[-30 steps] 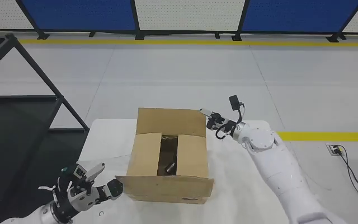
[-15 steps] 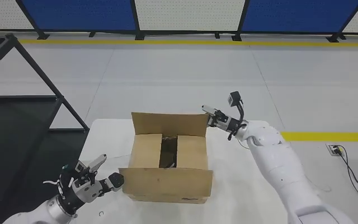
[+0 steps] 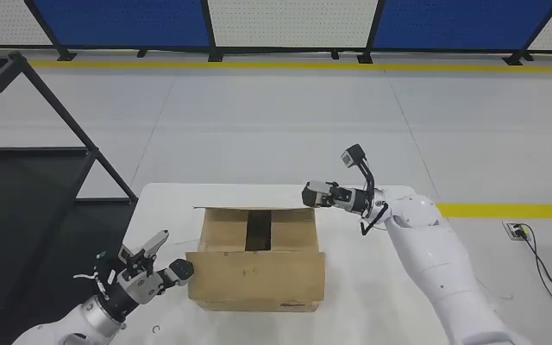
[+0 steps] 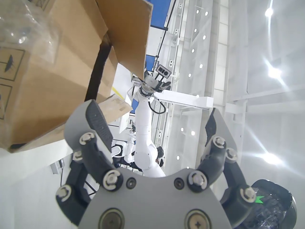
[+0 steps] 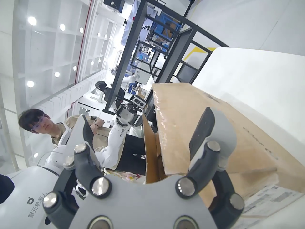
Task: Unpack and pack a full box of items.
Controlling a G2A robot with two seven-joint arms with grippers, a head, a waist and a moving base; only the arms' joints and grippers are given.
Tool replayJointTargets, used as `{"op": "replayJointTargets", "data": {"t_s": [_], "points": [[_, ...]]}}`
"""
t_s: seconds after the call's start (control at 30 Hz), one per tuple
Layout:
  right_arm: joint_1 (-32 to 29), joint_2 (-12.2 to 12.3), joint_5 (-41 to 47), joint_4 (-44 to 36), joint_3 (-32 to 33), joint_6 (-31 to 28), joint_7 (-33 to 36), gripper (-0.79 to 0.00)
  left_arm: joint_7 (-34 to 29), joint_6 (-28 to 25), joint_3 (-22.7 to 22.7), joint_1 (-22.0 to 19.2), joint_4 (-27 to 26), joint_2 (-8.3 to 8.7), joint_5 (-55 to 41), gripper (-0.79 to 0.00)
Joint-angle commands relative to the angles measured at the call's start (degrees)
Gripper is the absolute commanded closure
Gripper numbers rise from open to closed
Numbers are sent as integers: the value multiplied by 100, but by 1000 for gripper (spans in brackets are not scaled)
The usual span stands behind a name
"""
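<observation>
The box (image 3: 254,276) is sitting on the table (image 3: 371,293), with the right end effector (image 3: 310,193) spread behind its rear flap (image 3: 250,209) and the left end effector (image 3: 168,259) spread empty beside it, so flap handling is seemingly proceeding, next requiring a push.

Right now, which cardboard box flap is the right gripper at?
The far flap, upright at the back; the open right gripper is behind its corner. The side flaps lie folded inward.
</observation>
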Motion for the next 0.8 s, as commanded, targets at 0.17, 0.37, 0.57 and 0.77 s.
{"op": "replayJointTargets", "data": {"t_s": [0.17,0.37,0.57,0.77], "points": [[-587,193,-172,-996,220,222,47,-785,170,-39,46,-34,-8,-16,-32,-785],[-1015,340,-371,-1774,357,659,223,-785,402,-53,103,-54,-36,-24,146,-785],[-1228,420,-637,-2229,325,1596,85,-785,668,-37,179,-95,-84,-42,218,-785],[-1271,456,-688,-2390,252,2306,-20,-785,1327,74,357,-199,-102,-88,210,-785]]}}
